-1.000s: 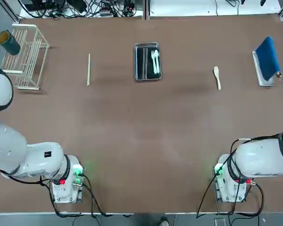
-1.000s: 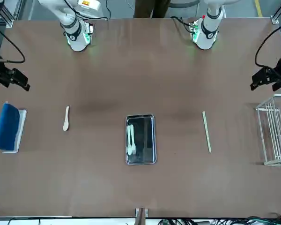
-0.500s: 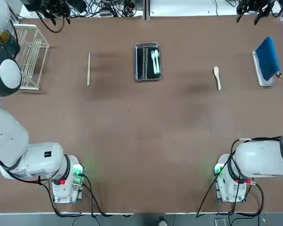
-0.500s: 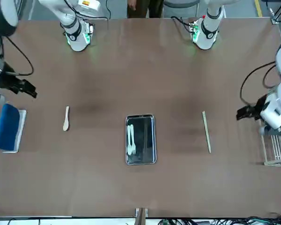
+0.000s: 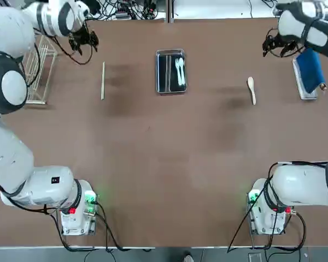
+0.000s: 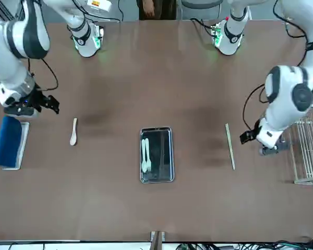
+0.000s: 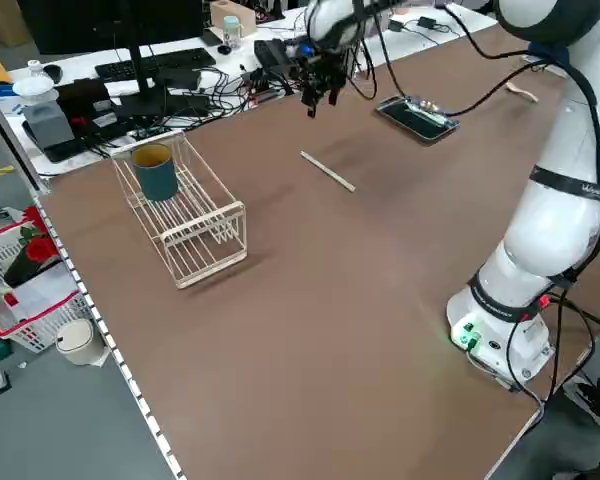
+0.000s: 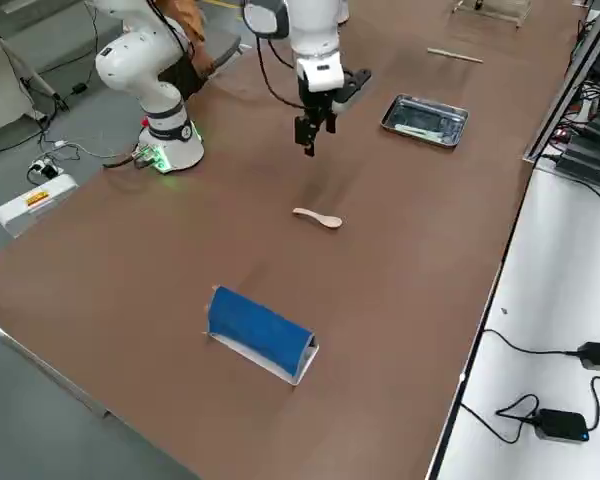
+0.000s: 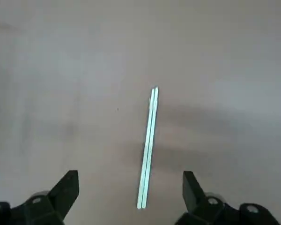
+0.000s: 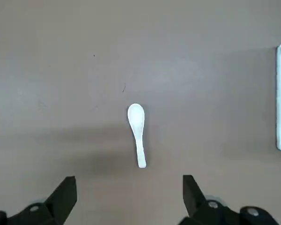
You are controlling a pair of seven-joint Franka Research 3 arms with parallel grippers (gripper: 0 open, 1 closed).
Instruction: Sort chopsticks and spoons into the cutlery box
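Claws [image 5: 82,41] [image 5: 274,46] spread above brown table [image 5: 169,153]

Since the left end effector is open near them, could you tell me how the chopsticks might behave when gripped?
The chopsticks look thin, straight and wooden, so probably stiff and light. Lying flat as a close pair on the bare table, they may separate or roll when nudged. Their low profile suggests that the left end effector needs a precise pinch.

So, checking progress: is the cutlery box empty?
No. The cutlery box holds a spoon and a fork in one compartment; the other looks empty.
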